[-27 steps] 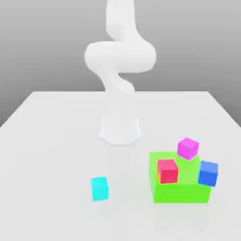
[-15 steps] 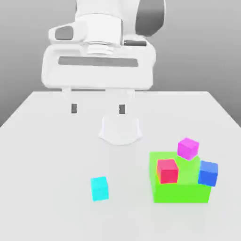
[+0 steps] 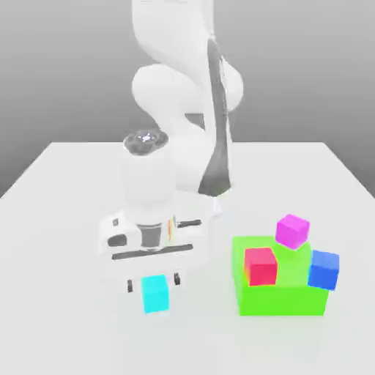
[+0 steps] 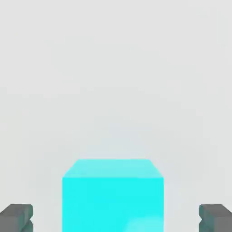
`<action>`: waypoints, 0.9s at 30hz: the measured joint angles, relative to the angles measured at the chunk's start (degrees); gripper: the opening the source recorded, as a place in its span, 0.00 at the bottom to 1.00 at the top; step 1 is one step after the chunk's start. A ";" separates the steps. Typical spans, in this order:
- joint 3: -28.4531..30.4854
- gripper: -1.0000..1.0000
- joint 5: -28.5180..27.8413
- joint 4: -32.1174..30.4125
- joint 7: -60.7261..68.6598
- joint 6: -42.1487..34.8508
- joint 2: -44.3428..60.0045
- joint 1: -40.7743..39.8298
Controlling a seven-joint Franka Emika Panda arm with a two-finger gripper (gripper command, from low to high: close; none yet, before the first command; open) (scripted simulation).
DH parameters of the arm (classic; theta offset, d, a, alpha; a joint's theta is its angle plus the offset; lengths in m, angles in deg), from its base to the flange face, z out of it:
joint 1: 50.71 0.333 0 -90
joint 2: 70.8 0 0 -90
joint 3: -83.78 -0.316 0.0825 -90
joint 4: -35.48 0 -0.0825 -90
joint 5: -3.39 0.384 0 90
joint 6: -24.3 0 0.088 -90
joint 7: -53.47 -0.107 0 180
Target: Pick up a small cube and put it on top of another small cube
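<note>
The cyan cube (image 3: 154,293) is seen resting flat on the white surface (image 3: 66,220), toward the exterior view's left and well apart from the other blocks, as the gripper (image 3: 153,283) is held low over it. The fingers (image 4: 16,217) are spread apart, one pad to each side of the cube, with clear gaps between pads and cube faces; nothing is clamped.

The cube is judged to be light and rigid, with flat, matte sides that should give the pads a fair hold. Its two opposite vertical faces, taken near mid-height and squarely, are thought the best place for a grip; a hold near the top edge could let it tip or slip.

On the exterior view's right, a red cube (image 3: 260,266) and a magenta cube (image 3: 292,231) are shown on top of a large green block (image 3: 287,294), with a blue cube (image 3: 324,269) on that block's right edge. Which small cube is meant as the base cannot be told.
</note>
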 joint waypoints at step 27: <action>-11.33 0.00 -2.60 3.75 -20.82 -36.50 -32.91 17.70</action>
